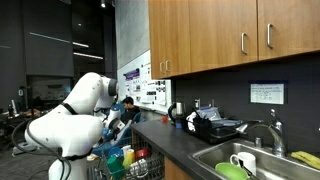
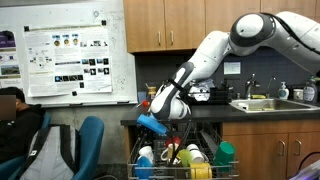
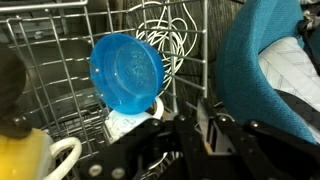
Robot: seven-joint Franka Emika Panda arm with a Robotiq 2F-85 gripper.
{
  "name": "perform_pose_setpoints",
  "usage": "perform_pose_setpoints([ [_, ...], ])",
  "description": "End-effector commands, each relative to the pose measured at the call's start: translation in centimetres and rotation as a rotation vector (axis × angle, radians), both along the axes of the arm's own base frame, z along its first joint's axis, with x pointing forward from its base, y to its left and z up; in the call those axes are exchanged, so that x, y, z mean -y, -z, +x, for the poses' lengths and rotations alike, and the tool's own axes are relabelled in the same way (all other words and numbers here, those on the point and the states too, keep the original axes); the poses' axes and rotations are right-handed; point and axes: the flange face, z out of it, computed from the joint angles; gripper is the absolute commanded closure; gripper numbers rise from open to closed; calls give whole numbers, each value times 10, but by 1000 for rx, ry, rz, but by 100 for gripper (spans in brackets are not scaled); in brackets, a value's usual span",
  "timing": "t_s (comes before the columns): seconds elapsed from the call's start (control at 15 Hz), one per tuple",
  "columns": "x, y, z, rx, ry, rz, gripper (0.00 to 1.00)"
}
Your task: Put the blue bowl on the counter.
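1. We see the gripper low over the open dishwasher rack. Its jaws are apart from the blue bowl.
2. In the wrist view the blue bowl sits at about 10 o'clock from the picture's centre. It is tilted with its hollow towards the camera, and the rack's wires are behind it.
3. In an exterior view the bowl rests among the rack's contents.
4. We judge the grasp still to be made and the bowl still in the rack, so the first half is not yet done.
5. The counter lies at about 2 o'clock from the bowl, well apart.
6. What is left: grip the bowl, carry it up and across, set it on bare worktop short of the sink, and let go.
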Motion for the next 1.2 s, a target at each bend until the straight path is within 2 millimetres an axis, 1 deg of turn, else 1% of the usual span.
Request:
perform_pose_setpoints([
  [0.0, 10, -17, -10, -35, -11, -21, 55],
  [0.13, 11, -11, -8, -56, -23, -25, 45],
  [0.33, 10, 1, 1, -79, -38, -27, 26],
  [0.53, 15, 12, 9, -100, -48, -35, 4],
  [0.67, 17, 22, 14, -108, -50, -34, 0],
  [0.87, 20, 36, 22, -117, -54, -40, 0],
  [1.0, 15, 39, 27, -122, -65, -42, 0],
  [1.13, 9, 38, 33, -118, -87, -41, 0],
])
